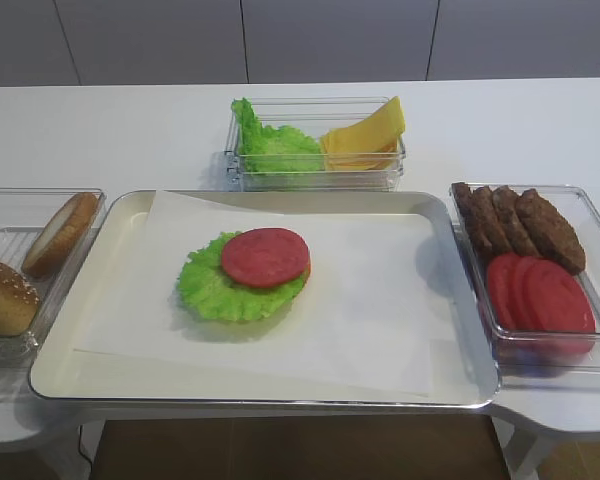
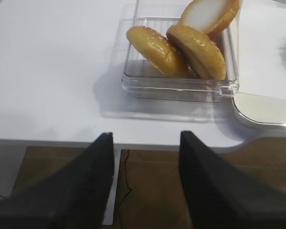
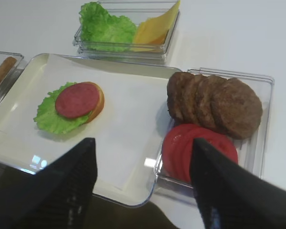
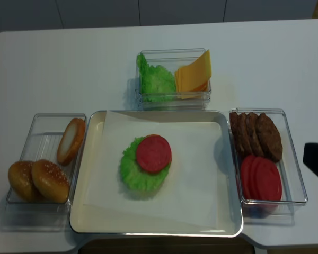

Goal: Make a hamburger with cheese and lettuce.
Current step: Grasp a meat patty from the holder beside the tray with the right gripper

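Hamburger [image 1: 248, 272] on tray [image 1: 60, 370], seemingly patty-less

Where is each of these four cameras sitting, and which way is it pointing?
Exterior high: front, looking across the tray at the hamburger; no robot visible.
Right wrist: behind the open right gripper, facing patties.
Left wrist: behind the open left gripper, facing buns.
Realsense: overhead; a dark robot part at the right edge.
Three views show the cheese and lettuce.
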Available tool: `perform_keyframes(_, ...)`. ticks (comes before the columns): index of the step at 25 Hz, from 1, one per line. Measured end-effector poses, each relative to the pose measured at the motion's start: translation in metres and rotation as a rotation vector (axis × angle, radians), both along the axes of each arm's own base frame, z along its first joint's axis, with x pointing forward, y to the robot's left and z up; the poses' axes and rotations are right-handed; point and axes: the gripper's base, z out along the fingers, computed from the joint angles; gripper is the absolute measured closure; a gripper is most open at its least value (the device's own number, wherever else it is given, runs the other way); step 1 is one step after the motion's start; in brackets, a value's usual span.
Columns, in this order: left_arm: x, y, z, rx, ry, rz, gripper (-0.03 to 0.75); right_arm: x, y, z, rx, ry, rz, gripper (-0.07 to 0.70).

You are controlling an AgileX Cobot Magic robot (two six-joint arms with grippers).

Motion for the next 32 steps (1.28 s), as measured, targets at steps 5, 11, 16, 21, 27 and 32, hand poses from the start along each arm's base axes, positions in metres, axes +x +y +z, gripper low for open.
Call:
perform_keyframes(5, 0.0, 0.0, 0.0, 0.0, 0.0, 0.0, 0.379, 0.027, 0.003, 0.018, -0.019, 0.088, 0.048, 0.153)
perform_keyframes(11, 0.0, 0.0, 0.0, 0.0, 0.0, 0.0, 0.379, 0.06, 0.005, 0.022, -0.011, 0.291, 0.063, 0.153)
perform_keyframes(16, 0.0, 0.0, 0.0, 0.0, 0.0, 0.0, 0.379, 0.089, 0.012, 0.007, -0.02, 0.426, 0.057, 0.153)
perform_keyframes(21, 0.0, 0.0, 0.0, 0.0, 0.0, 0.0, 0.379, 0.114, 0.041, -0.007, -0.128, 0.542, 0.076, 0.153)
perform_keyframes(27, 0.0, 0.0, 0.0, 0.0, 0.0, 0.0, 0.379, 0.146, 0.057, -0.026, -0.201, 0.618, 0.068, 0.153)
perform_keyframes(32, 0.0, 0.0, 0.0, 0.0, 0.0, 0.0, 0.379, 0.157, 0.06, -0.038, -0.202, 0.668, 0.038, 0.153)
